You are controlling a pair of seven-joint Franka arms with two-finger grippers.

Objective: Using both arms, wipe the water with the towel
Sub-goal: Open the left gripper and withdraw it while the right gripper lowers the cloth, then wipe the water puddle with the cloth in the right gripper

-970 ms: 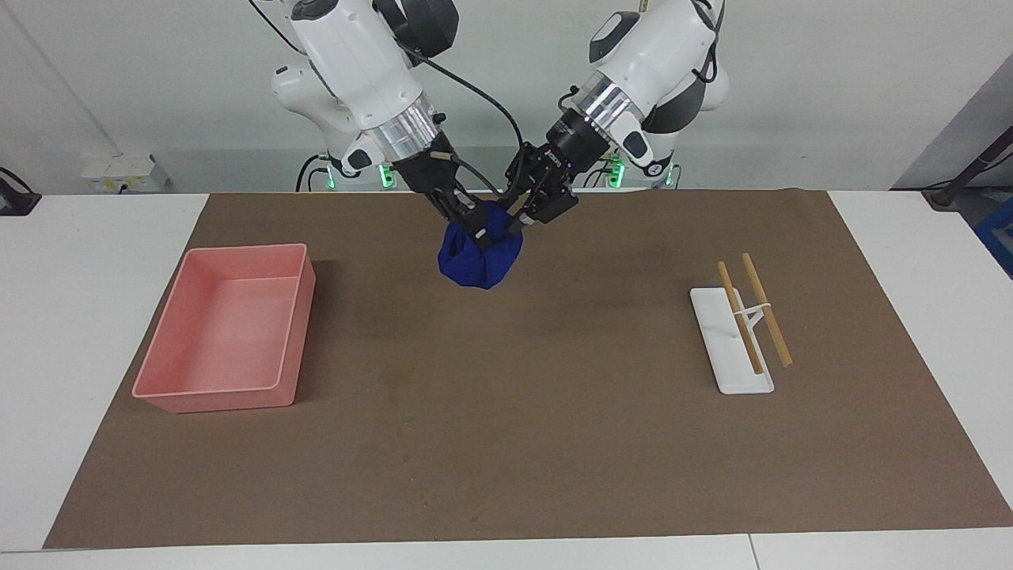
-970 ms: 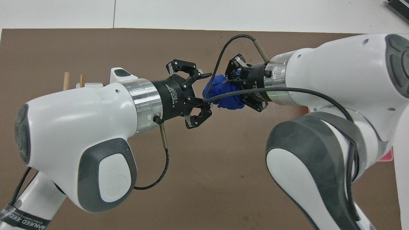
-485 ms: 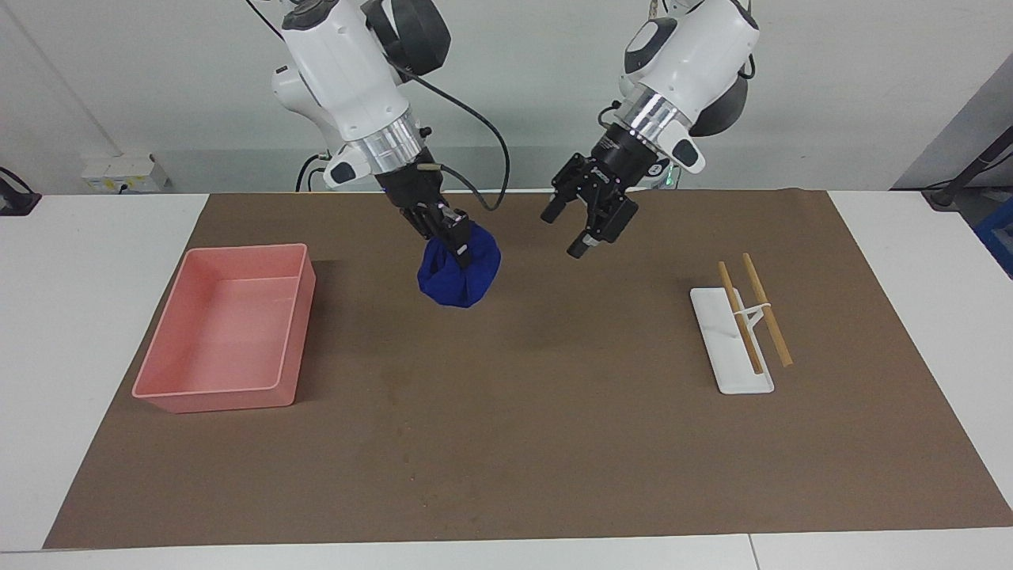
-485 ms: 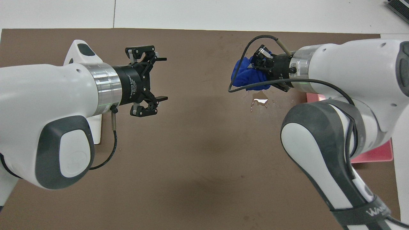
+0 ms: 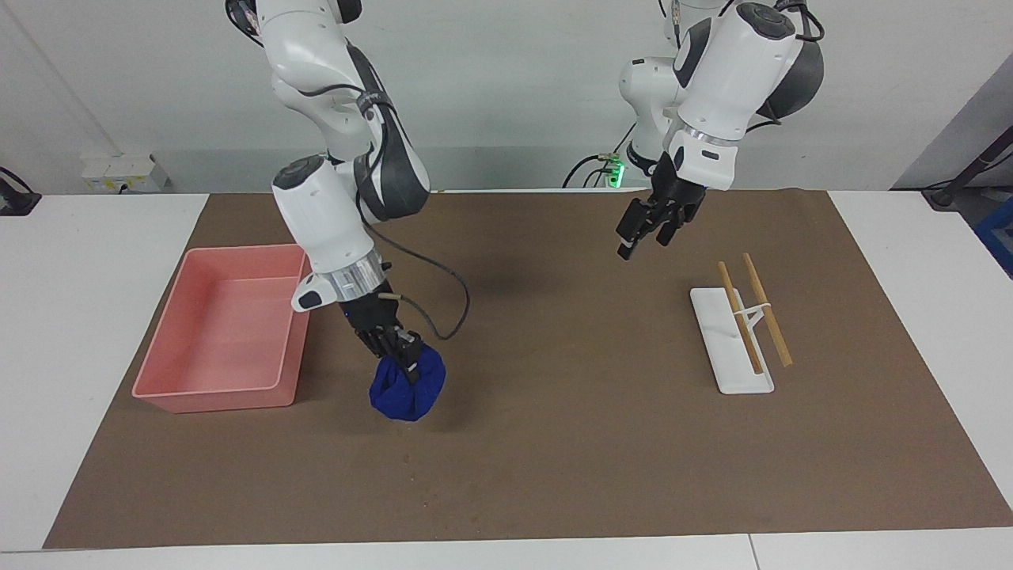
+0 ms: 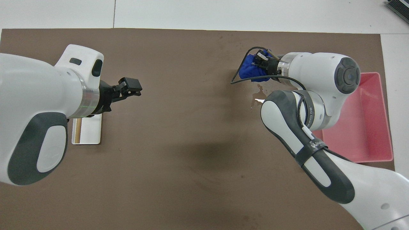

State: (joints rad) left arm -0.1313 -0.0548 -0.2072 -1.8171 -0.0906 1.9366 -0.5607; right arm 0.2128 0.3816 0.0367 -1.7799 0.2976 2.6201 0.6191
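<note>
The left gripper (image 5: pixel 643 235) hangs in the air over bare brown matting (image 5: pixel 554 412) near the robots, its fingers spread apart, holding nothing. Farther out on the bench (image 5: pixel 79 317), the white rack (image 5: pixel 732 352) carries 2 wooden sticks (image 5: pixel 766 309). The pink tray (image 5: pixel 229 332) sits toward the right arm's end. Beside it, the right gripper (image 5: pixel 404 356) has its fingers clamped on the bunched blue towel (image 5: pixel 406 392), which presses on the matting just past the shiny water (image 6: pixel 259 99).
</note>
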